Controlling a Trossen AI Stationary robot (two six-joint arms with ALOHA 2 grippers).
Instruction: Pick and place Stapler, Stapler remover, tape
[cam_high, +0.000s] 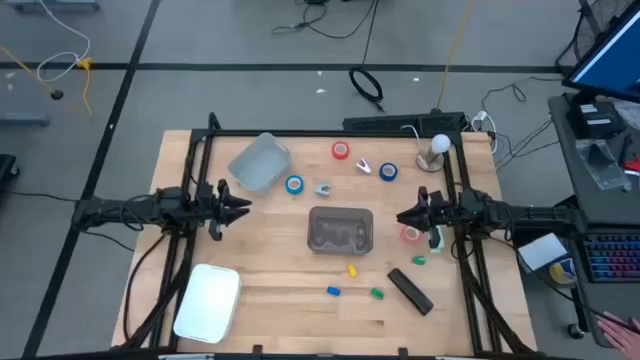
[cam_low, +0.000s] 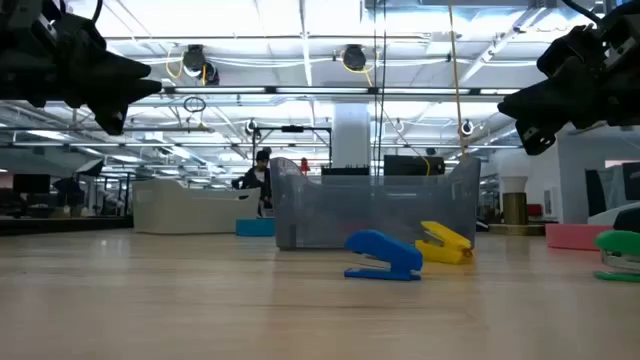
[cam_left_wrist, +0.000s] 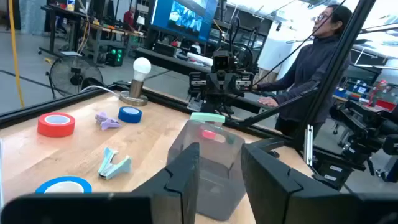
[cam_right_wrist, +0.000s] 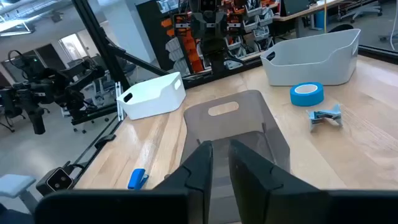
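Room: a large open workshop with a grey floor, loose cables, ceiling pipes and strip lights; a person (cam_left_wrist: 314, 68) stands beyond the table's right side, near a desk with a monitor.
Table (cam_high: 270, 300): light wood planks inside a black frame.
Bins: a white bin (cam_high: 207, 301) at the near left corner, a grey-blue bin (cam_high: 259, 162) at the far left, a smoky clear bin (cam_high: 340, 229) in the middle.
Left gripper (cam_high: 240, 205): hovers above the table's left side, fingers a narrow gap apart, holding nothing.
Right gripper (cam_high: 404, 217): hovers on the right side, fingers nearly together, holding nothing.
Stapler (cam_high: 410, 290): black, lying near the front right.
Tape: red roll (cam_high: 341, 150), dark blue roll (cam_high: 388, 172), light blue roll (cam_high: 294, 184), pink-red roll (cam_high: 411, 234) under the right arm.
Stapler remover (cam_high: 322, 187): pale, beside the light blue roll.
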